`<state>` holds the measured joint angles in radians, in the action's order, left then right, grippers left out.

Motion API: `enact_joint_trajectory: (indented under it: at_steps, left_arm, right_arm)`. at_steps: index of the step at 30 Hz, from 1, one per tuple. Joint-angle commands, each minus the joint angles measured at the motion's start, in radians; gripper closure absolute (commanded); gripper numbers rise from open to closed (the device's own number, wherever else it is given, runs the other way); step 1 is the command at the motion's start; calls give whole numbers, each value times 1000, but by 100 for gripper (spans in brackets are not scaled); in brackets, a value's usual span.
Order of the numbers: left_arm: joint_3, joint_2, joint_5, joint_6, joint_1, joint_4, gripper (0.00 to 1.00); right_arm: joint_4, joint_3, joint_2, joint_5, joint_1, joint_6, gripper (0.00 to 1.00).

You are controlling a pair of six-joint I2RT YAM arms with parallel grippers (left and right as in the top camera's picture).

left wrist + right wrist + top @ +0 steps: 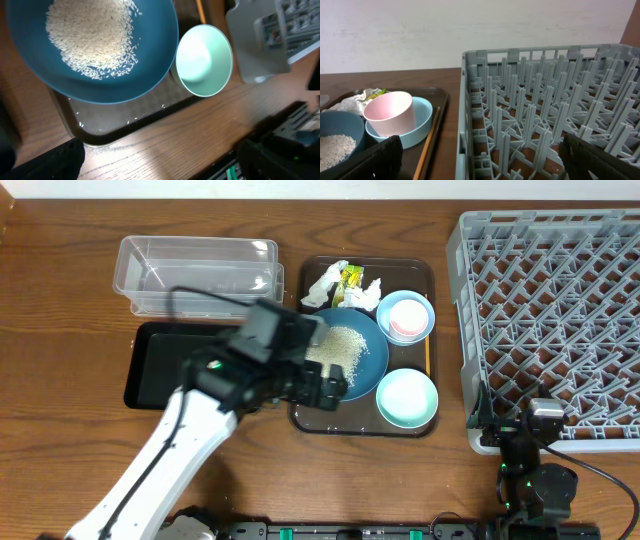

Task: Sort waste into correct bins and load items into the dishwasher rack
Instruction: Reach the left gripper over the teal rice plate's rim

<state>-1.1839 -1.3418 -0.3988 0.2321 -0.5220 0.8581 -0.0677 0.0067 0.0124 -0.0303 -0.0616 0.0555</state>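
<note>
Waste-sorting, seemingly first step: left gripper [325, 388], fingers spread empty, above large dark-blue round dish [352, 352] holding loose white rice grains [90, 35] on brown serving tray [115, 122]; next, likely: pinch its rim; right gripper [485, 161] likewise spread, idle.

Overhead looks straight down; left wrist close above the blue dish [155, 55]; right wrist low, facing twelve o'clock, shares it.

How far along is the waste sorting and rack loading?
Nothing looks done: the dishwasher rack and clear tub show nothing inside. In hand: the left gripper hangs open at the dark-blue dish holding the rice. Remaining: tissue, wrapper, mint-green bowl, light-blue bowl, pink cup and chopsticks, all on the brown tray.
</note>
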Motion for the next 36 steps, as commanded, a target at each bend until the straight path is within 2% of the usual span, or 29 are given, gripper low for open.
enact_joint_trajectory:
  at_steps: [1,5,8,16,23,27,36]
  left_arm:
    - [-143,-86,98,28,-11,46,0]
    - [-348,-217,105,21,-26,166,0]
    - [-451,-309,186,13,-81,210,0]
    - [-454,-409,201,36,-170,126,0]
    - [-453,-515,222,45,-192,-60,0]
    - [-453,-573,348,136,-193,-56,4]
    - [-453,-679,386,150,-243,-88,11]
  right_arm:
    - [-4,-1,-5,-3,-5,-12,1]
    - [-4,-1,-5,-3,-5,-12,1]
    - [-4,-1,-5,-3,-5,-12,1]
    - [-4,-1,-5,-3,-5,-12,1]
    - [-4,-1,-5,-3,-5,-12,1]
    - [-4,-1,-5,-3,-5,-12,1]
    - [-4,-1,-5,-3,-5,-12,1]
